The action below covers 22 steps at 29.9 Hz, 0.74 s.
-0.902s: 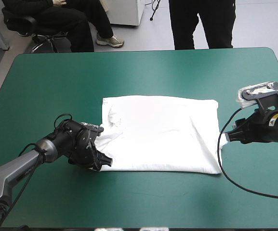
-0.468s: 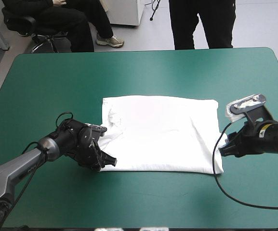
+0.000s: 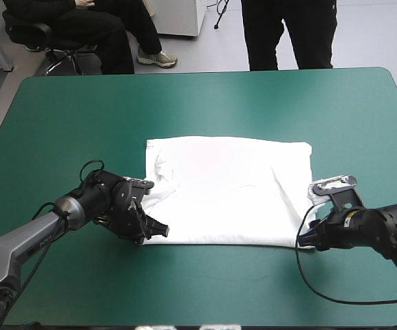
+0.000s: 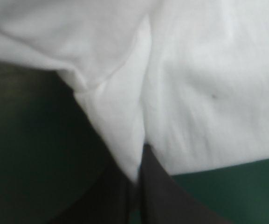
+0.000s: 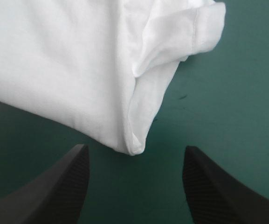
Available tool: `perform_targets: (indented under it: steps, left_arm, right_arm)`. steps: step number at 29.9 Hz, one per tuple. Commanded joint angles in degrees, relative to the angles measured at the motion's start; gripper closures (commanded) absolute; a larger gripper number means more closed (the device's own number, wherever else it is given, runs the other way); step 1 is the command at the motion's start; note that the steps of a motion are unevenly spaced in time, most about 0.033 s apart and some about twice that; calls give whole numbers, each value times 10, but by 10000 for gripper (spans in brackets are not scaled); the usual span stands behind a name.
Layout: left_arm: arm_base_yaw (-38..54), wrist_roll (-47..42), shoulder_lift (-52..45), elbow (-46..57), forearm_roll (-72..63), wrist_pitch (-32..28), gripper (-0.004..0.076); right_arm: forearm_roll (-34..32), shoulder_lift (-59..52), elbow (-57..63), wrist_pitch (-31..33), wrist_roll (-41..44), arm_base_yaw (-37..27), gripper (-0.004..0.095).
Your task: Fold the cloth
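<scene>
A white short-sleeved T-shirt (image 3: 232, 189) is seen laid flat in a rough rectangle on the middle of the table's teal-green cover (image 3: 81, 117). Its near left corner is pinched by the left gripper (image 3: 155, 231), whose black fin-shaped fingers are all but closed with a fold of cloth between them. The right gripper (image 3: 303, 240) is held low at the near right corner, its fingers spread wide, the corner lying just ahead between them, ungripped

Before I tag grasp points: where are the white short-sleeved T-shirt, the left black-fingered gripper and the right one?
White T-shirt (image 3: 232, 185): high view, cloth's middle.
Left gripper (image 3: 158, 230): high view, fingertips.
Right gripper (image 3: 303, 240): high view, between fingertips.
</scene>
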Motion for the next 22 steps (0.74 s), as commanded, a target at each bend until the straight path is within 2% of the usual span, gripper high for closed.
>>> perform_targets:
  steps: [1, 5, 17, 19, 22]
  left_arm:
    - [-1, -4, 6, 1, 24, -31, 741]
    - [-1, -4, 6, 1, 24, -32, 741]
    - [-1, -5, 6, 1, 24, -26, 741]
    - [-1, -5, 6, 1, 24, -26, 741]
    - [-1, -7, 6, 1, 24, -26, 741]
  right_arm:
    - [3, -5, 14, -51, 16, 0, 337]
    - [3, 6, 28, -62, 24, 0, 337]
    - [8, 138, 28, -91, 34, 0, 337]
    - [14, 149, 28, -94, 34, 0, 359]
    - [25, 166, 28, -94, 24, 0, 454]
